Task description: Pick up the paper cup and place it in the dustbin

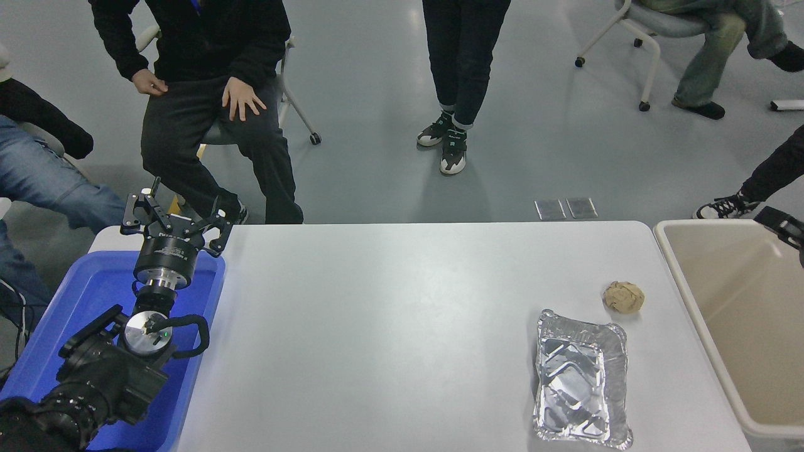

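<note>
Head view, L arm: parked at lower left over blue tray (pixel 94 289); left gripper (pixel 174 215) points away from camera, fingers spread apart, holding nothing.
Head view, R arm: only a black tip, right gripper (pixel 782 227), shows at the right edge above the dustbin (pixel 675 263); too little in view to tell whether jaws are apart or together, or whether anything is in them.
Head view, paper cup: not visible anywhere; not on table (pixel 389 326), not in the visible part of the bin; cannot say where it is.
Head view, other items: crumpled brown paper ball (pixel 624 296) near bin's left wall; foil tray (pixel 581 378) just in front of it, apart from it.
Head view, far side: persons seated and standing, well clear of table.
Step (est.): R arm at bin; pick vs. drop phase cannot be fixed w/o sight of cup.
Next move (est.): locate cup first; if held, release over bin opening; if not, reach for it, avoiding ball and foil tray.
</note>
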